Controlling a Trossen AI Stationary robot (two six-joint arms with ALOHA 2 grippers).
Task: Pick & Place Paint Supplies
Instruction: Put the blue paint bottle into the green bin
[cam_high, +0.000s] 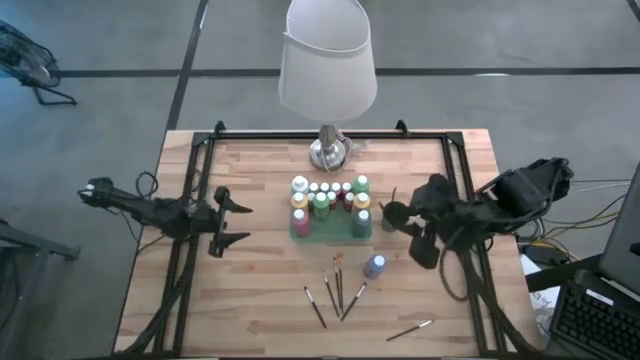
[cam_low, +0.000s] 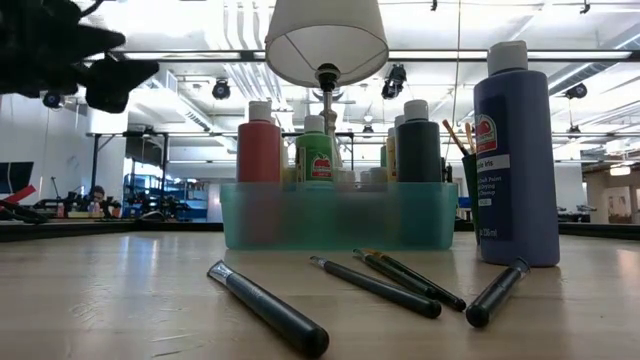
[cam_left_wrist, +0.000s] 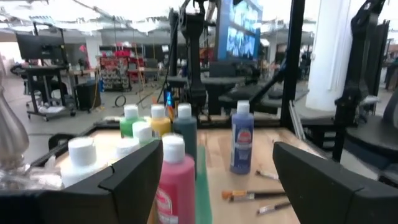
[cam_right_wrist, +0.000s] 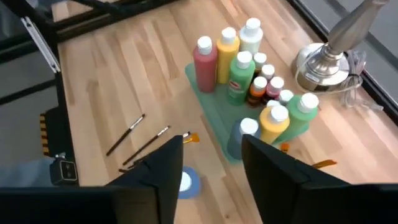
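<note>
Our right gripper (cam_high: 408, 226), fingers parted and empty, hangs above the blue bottle (cam_high: 375, 265) standing by the tray (cam_high: 331, 231). Left gripper (cam_high: 238, 222) waits open. We could topple the bottle onto the brushes (cam_high: 338, 285) while withdrawing.

Several paintbrushes (cam_low: 385, 286) lie before a teal tray (cam_low: 340, 215) of bottles, a blue bottle (cam_low: 516, 150) beside it.

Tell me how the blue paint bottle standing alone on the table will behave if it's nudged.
The blue bottle stands upright outside the green tray, tall and narrow, so a high push would probably tip it. Once down, its round body would likely roll toward the brushes. Its smooth plastic side may be somewhat slippery.
</note>
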